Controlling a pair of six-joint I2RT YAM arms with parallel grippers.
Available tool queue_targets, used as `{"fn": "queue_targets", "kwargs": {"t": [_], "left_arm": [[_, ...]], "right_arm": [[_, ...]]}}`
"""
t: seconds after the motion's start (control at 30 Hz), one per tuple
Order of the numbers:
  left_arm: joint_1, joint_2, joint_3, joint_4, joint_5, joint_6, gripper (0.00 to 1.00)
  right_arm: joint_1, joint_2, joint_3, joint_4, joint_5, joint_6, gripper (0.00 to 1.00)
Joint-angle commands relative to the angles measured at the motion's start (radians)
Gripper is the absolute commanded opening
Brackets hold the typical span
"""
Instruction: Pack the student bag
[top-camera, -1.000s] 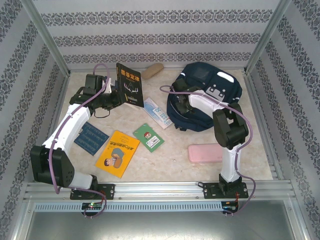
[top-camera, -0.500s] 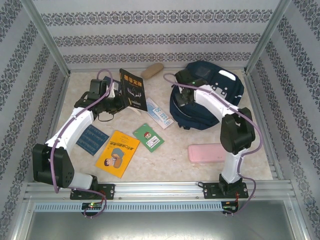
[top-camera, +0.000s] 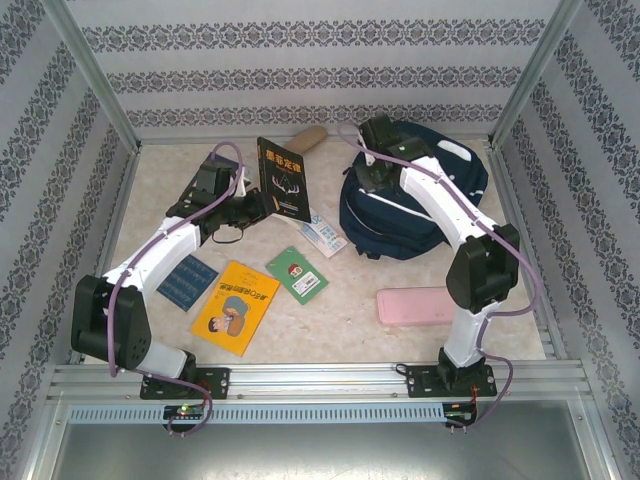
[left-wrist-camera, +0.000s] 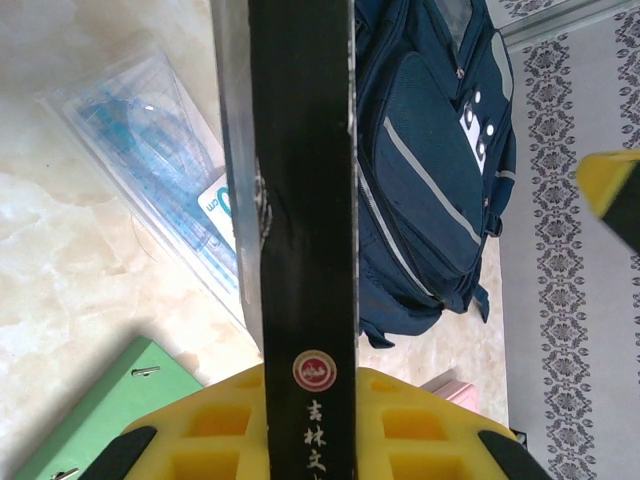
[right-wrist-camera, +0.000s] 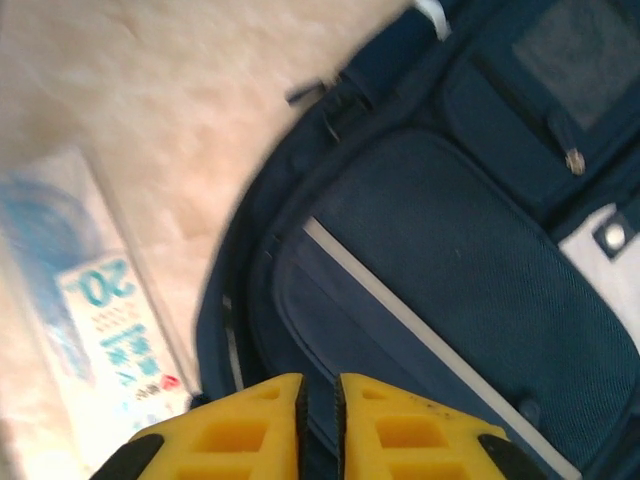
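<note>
- The left tool (left-wrist-camera: 308, 395) clamps the black book (top-camera: 283, 180) upright, just left of the student bag (top-camera: 400, 225) lying on the desk (top-camera: 340, 330), likely ready to slide it in.
- The right tool (right-wrist-camera: 319, 395), jaws almost closed, sits at the bag's left rim, probably to open it; I cannot tell whether it grips anything.

A black book (top-camera: 283, 180) stands upright in the left gripper (top-camera: 262, 202), near the student bag (top-camera: 425, 215).

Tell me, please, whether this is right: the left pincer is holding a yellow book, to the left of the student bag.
Not quite: the book held in the left pincer is black, not yellow, as the left wrist view shows. It is indeed to the left of the student bag.
</note>
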Motion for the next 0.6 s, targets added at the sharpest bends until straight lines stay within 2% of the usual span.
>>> {"fn": "queue_targets", "kwargs": {"t": [0.0, 0.17, 0.33, 0.47, 0.57], "left_arm": [[-0.008, -0.017, 0.009, 0.118, 0.025, 0.005, 0.0], [-0.009, -0.025, 0.011, 0.092, 0.025, 0.021, 0.0], [-0.009, -0.03, 0.021, 0.064, 0.011, 0.041, 0.0], [-0.009, -0.031, 0.031, 0.047, -0.004, 0.048, 0.0], [-0.008, -0.036, 0.033, 0.04, -0.009, 0.05, 0.0]], "right_arm": [[-0.034, 0.037, -0.068, -0.05, 0.074, 0.019, 0.24], [-0.046, 0.057, -0.202, -0.045, 0.049, 0.066, 0.26], [0.006, 0.101, -0.307, -0.002, -0.087, 0.142, 0.26], [0.107, 0.163, -0.275, 0.018, -0.157, 0.201, 0.26], [0.171, 0.226, -0.184, 0.028, -0.219, 0.258, 0.26]]}}
